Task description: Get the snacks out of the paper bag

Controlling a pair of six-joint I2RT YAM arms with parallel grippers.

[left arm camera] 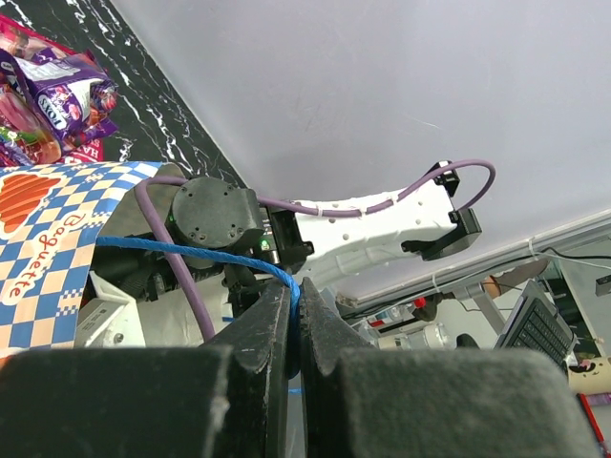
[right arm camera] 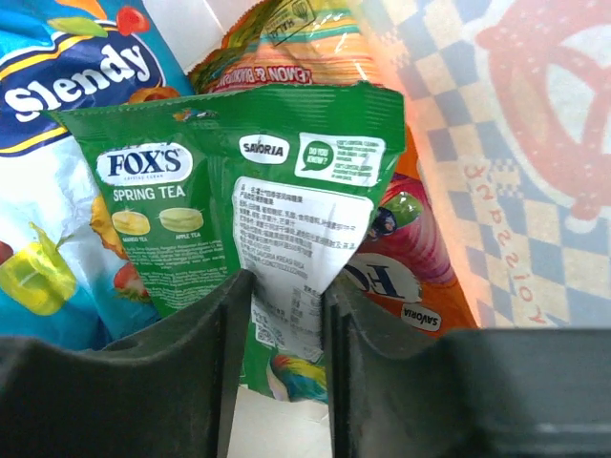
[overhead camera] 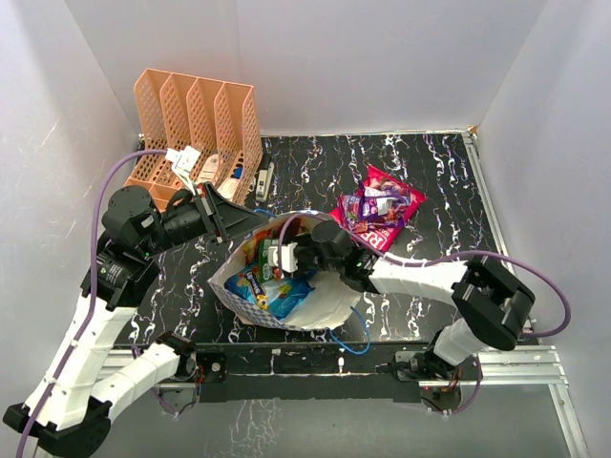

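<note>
The checkered paper bag lies open in the middle of the table, several snacks still inside. My left gripper is shut on the bag's blue cord handle, holding up the bag's far rim. My right gripper reaches into the bag, its jaws pressed on the lower part of a green FOX'S pouch. An orange-red pouch and a blue pouch lie beside the green one. Outside the bag, a purple pouch rests on a magenta pouch.
A peach slotted file rack stands at the back left, with small items at its foot. The bag's checkered wall stands close on the right of my right gripper. White walls enclose the table.
</note>
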